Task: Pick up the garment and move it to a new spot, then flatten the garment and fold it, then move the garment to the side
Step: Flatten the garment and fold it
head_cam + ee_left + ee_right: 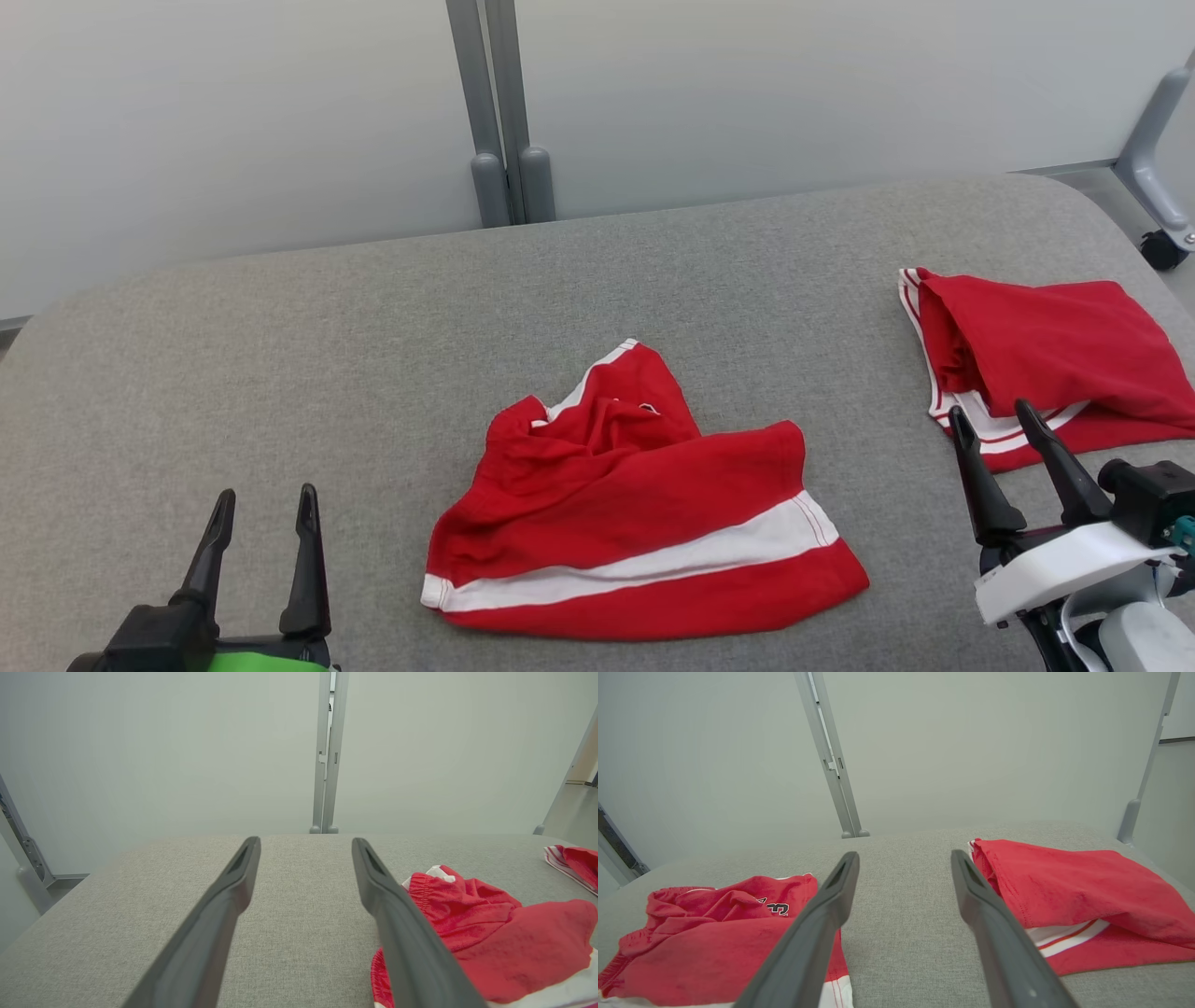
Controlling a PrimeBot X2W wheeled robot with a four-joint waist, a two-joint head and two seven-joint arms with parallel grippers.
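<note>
Jaws of left gripper (266,493) and right gripper (988,409) stand apart and empty; the crumpled red garment (635,523) lies centred on the tabletop (280,355) between them, so flattening appears due: next, grasp opposite edges and draw them outward, clear of the folded garment (1055,345) at right

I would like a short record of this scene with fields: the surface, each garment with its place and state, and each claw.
surface: grey fabric table
middle garment: red with a white stripe, crumpled, lying near the front centre, not yet flattened
right garment: red with white trim, roughly folded, at the table's right side, apart from the middle one
left claw: open, empty, over bare table to the left of the middle garment
right claw: open, empty, by the front corner of the right garment
</note>
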